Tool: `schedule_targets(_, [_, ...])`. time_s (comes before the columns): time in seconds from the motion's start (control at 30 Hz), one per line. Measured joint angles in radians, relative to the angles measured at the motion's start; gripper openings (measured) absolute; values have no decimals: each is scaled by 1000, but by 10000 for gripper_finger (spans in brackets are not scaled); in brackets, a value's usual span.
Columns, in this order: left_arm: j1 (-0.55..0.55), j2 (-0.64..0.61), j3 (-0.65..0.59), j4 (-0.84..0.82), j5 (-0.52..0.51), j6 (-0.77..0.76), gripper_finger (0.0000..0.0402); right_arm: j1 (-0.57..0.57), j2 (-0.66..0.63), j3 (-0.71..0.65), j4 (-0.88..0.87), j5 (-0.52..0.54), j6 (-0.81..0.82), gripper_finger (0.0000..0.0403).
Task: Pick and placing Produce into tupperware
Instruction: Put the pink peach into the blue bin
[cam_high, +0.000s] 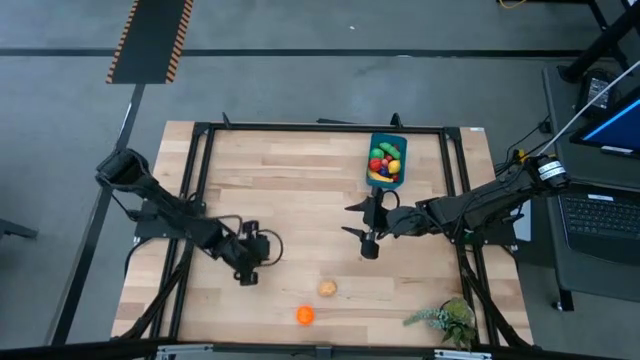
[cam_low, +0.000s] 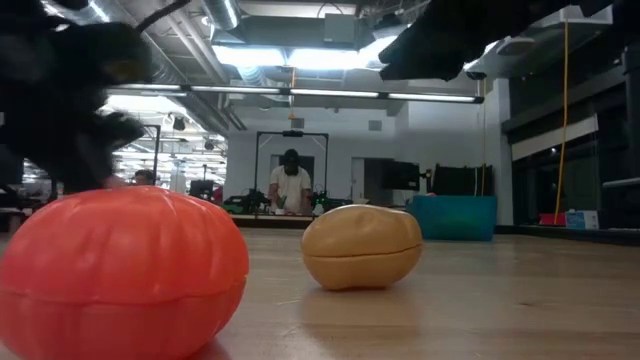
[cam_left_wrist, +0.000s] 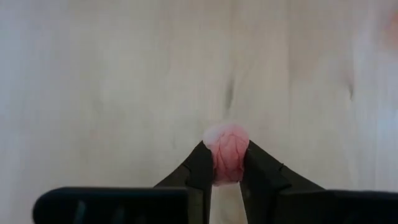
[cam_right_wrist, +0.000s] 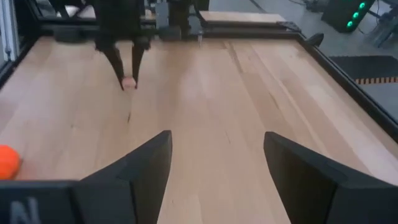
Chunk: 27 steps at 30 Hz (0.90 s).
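Small pink piece of produce (cam_left_wrist: 227, 154), knobbly-skinned, pinched between the fingers of the left hand (cam_left_wrist: 227, 177) down at the table (cam_high: 300, 190), left of middle and nearer the front edge. In the right wrist view, same piece (cam_right_wrist: 129, 83) at the tips of that hand (cam_right_wrist: 128, 74), touching or just above the wood; cannot tell which. Probably light hollow plastic, stiff, so likely to squirt out of a pinch taken off-centre. Grip sits across the middle, which looks sound.

Two more pieces loose near the front edge: an orange ribbed one (cam_high: 305, 315) and a tan one (cam_high: 328, 288), well apart from the pink piece. Both rounded, liable to roll if nudged; best taken across the widest part from above.

Blue tupperware (cam_high: 373, 145) near the back edge, right of centre, already holding several pieces. Thin-walled, likely to slide if bumped.

Right hand (cam_high: 368, 222) waiting near the table's middle, just in front of the tupperware, fingers spread and holding nothing.

Green sprig (cam_high: 445, 318) at the front right corner, no part of the job.
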<state>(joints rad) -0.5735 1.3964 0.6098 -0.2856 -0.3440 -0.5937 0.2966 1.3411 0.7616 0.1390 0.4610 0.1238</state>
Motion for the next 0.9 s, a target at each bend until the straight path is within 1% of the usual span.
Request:
schedule_targets(0.13, [87, -34, 0, 89, 7, 127, 51, 0, 0, 0, -66, 0, 1, 255])
schedule_targets(0.2, [130, -49, 1, 163, 4, 192, 47, 0, 0, 0, -110, 0, 2, 255])
schedule_targets(0.3, [188, -69, 2, 267, 61, 283, 43, 0, 0, 0, -183, 0, 3, 255])
schedule_targets(0.4, [245, -86, 2, 380, 118, 373, 45, 0, 0, 0, -198, 0, 0, 255])
schedule_targets(0.5, [313, -88, 2, 473, 186, 431, 47, 0, 0, 0, -194, 0, -30, 255])
schedule_targets(0.6, [390, -80, 2, 578, 284, 466, 42, 0, 0, 0, -186, 0, -90, 255])
schedule_targets(0.77, [503, -58, 3, 701, 456, 484, 42, 0, 0, 0, -145, 1, -215, 255])
schedule_targets(0.9, [571, -17, 3, 769, 535, 477, 44, 1, 1, 0, -112, 35, -315, 255])
